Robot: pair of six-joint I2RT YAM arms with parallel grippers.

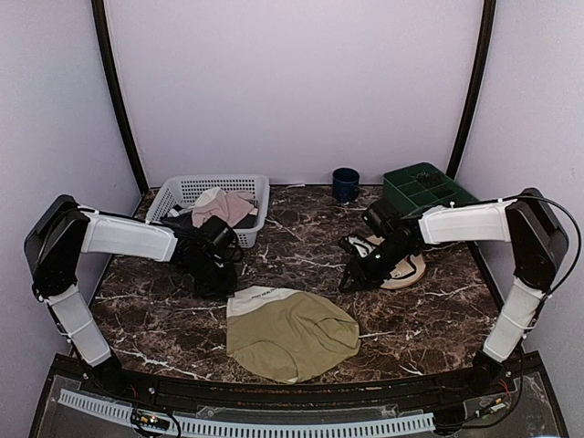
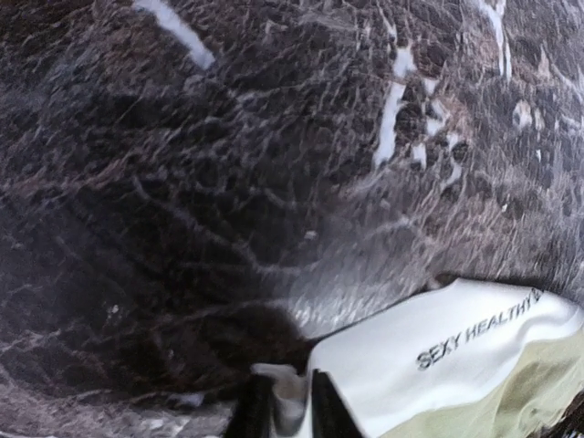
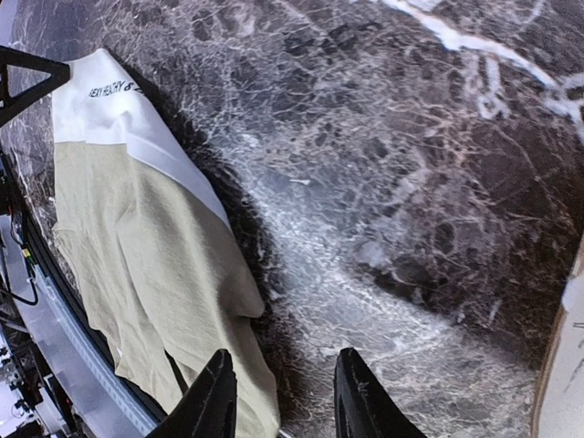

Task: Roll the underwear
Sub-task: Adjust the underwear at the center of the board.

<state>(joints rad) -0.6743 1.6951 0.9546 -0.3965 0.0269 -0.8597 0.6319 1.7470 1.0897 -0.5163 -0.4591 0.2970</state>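
Olive underwear [image 1: 292, 333] flat on marble worktop [image 1: 438, 319]; right tool [image 3: 285, 365] parted, empty; left tool [image 2: 290, 394] by waistband [image 2: 438, 356], nearly shut.

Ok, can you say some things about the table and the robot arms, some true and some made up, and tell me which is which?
1. The underwear lies spread flat, not rolled yet. True.
2. The pink garment is in the white basket. True.
3. The blue cup stands on the underwear. False: it stands at the back of the table, apart from the underwear.
4. The right gripper is holding the underwear. False: its jaws are open over bare table, with nothing between them.
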